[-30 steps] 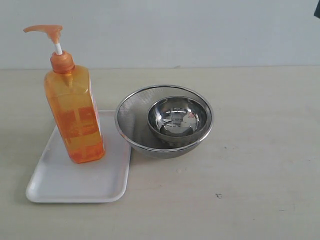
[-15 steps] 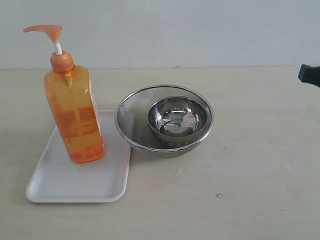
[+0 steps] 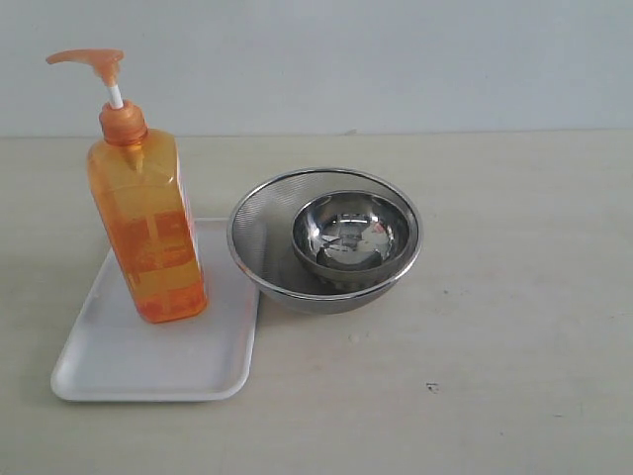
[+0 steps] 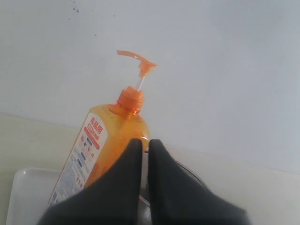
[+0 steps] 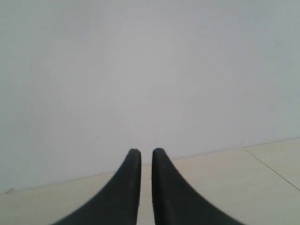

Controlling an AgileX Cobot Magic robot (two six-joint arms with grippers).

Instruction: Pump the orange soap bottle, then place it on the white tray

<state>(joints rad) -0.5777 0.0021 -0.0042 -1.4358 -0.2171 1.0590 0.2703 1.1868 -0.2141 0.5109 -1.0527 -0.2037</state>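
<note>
Plain lab bench (image 3: 495,297), blank wall (image 3: 396,59)

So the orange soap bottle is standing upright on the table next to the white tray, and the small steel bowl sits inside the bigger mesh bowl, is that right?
Not quite. The exterior view shows the orange soap bottle standing upright on the white tray, not on the table next to it. The small steel bowl does sit inside the bigger mesh bowl.
</note>
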